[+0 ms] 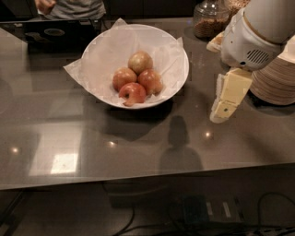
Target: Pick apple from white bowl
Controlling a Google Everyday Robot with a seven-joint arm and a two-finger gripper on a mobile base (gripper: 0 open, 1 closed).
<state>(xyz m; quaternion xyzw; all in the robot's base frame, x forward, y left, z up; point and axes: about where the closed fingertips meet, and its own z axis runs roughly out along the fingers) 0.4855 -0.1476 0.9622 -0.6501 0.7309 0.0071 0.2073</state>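
One white bowl point(177, 80) is sitting on the grey bench point(138, 147), toward the far side and left of centre, lined with crinkled white paper point(99, 50) that is sticking out past the rim on the left. Four fruits are lying in it, bunched together and touching. The apple point(133, 92) – the deep red one – is resting nearest the front rim. A yellowish-tan apple point(140, 61) is lying at the back, a pale pink-yellow apple point(123, 77) on the left and a reddish apple point(150, 81) on the right.

One gripper point(220, 115) is hanging over the bench to the right of the bowl, well apart from the fruit and pointing down – it is open. Its white arm housing point(251, 44) is reaching in from the upper right.

One stack of tan plates point(276, 80) is standing just behind the gripper at the right edge. One glass jar point(207, 20) with brown contents is standing at the back, right of the bowl. One dark laptop point(55, 32) is lying at the back left, with a person point(73, 8) standing behind it. Between gripper and bowl, only bare bench is showing.
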